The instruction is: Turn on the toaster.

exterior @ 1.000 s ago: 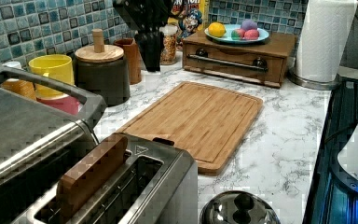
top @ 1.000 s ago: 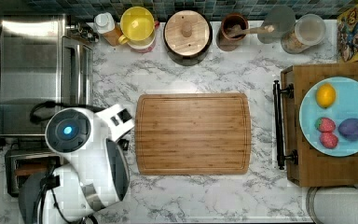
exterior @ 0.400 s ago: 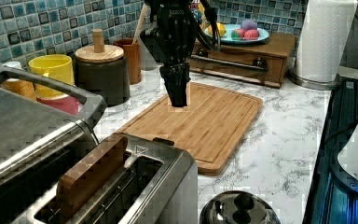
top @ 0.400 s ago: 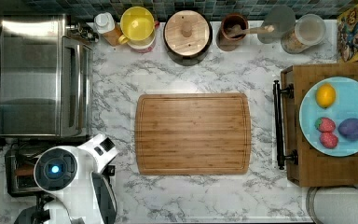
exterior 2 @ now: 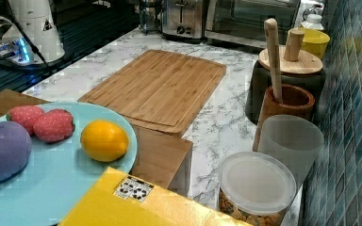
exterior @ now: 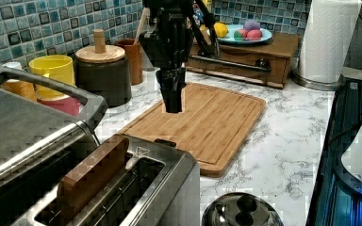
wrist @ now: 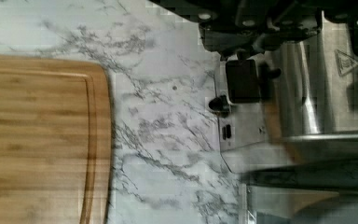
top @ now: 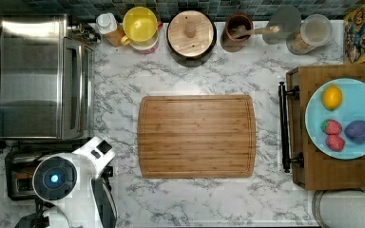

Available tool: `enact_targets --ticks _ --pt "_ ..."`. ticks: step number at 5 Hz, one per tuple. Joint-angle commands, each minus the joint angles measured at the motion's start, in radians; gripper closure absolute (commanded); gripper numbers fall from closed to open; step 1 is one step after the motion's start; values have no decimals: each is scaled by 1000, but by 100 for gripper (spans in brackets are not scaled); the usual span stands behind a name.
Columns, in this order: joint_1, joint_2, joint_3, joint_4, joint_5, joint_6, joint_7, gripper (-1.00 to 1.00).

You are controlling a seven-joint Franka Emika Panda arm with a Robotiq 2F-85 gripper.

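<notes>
Brushed-steel boxy pop-up toaster stands on the marble worktop beside the toaster oven. Tool hangs above its black lever knob, positioned for pressing; the gripper is closed and empty.

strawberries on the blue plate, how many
2. Both strawberries sit on the blue plate, touching: one beside the purple fruit, the other just below it in the top view. The lemon lies apart.

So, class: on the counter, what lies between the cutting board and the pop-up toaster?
Nothing: in the wrist view, bare marble counter separates the cutting board from the toaster. The top view shows the same gap.
</notes>
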Motion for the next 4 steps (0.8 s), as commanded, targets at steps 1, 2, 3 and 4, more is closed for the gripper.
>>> enact_targets --ticks 1,2,3,4 --pt "45 59 46 -20 55 53 -53 100" --pt "96 87 -2 -23 55 89 -45 100" --pt "70 116 31 -4 5 106 7 100" --pt "65 141 43 -17 -14 146 31 100"
